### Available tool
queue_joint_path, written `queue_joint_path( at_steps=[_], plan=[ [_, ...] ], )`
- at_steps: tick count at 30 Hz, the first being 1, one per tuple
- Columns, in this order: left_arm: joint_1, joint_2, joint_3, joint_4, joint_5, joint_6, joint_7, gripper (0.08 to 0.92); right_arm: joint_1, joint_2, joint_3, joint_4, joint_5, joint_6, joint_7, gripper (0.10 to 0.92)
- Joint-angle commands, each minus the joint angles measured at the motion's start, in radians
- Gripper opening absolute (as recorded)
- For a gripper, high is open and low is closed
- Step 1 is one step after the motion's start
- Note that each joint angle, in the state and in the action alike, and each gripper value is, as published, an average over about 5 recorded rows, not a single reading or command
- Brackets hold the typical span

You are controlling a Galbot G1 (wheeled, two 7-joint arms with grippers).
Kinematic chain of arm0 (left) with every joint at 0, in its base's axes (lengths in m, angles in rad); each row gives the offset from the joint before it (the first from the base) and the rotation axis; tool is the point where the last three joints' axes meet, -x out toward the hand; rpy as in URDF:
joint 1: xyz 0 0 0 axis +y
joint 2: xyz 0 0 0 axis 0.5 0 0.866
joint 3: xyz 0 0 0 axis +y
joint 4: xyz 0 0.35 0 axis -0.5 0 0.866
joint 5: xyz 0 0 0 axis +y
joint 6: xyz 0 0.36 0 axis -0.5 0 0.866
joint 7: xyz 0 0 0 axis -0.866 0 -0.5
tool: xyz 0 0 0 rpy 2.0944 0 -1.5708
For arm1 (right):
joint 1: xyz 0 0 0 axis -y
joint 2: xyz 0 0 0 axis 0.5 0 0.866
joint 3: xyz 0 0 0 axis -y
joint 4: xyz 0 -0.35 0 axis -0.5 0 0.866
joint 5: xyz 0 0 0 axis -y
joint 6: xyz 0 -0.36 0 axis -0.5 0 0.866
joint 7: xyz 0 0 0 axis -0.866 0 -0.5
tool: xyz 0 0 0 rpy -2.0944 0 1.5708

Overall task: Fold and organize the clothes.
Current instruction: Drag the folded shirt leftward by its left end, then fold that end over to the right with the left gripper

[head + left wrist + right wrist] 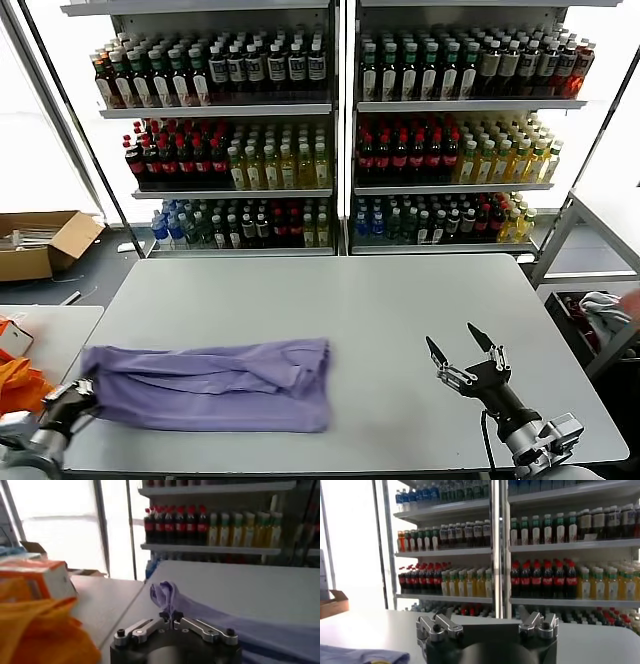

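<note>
The lavender T-shirt [215, 385] lies folded into a long band on the front left of the grey table [340, 300]. My left gripper [82, 388] is at the shirt's left end, shut on a pinch of its fabric; in the left wrist view the cloth [167, 594] rises in a bunch from between the closed fingertips [171, 615]. My right gripper [460, 352] is open and empty above the front right of the table, well right of the shirt. A corner of the shirt [360, 655] shows in the right wrist view.
Shelves of bottles [330, 130] stand behind the table. An orange fabric item [18, 385] and a carton [42, 577] lie on a side table at the left. A cardboard box [40, 243] sits on the floor at the far left. A metal frame [580, 235] stands at the right.
</note>
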Motion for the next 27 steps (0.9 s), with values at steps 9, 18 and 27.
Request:
queue_joint_path(
  at_steps=[9,18,27],
  plan=[
    [-0.078,-0.045,0.038,-0.283,0.003,0.043,0.067,0.101,-0.07,0.014,0.031,0.042,0.001,0.025,-0.008,0.823],
    [-0.073,-0.209,0.377,-0.319,0.19,0.037,0.006,0.101,-0.099,0.04,0.038,0.059,-0.006,0.034,-0.012,0.823],
    [-0.108,-0.289,0.501,-0.232,0.229,0.049,-0.038,0.101,-0.105,0.049,0.035,0.079,-0.011,0.029,-0.014,0.823]
  ],
)
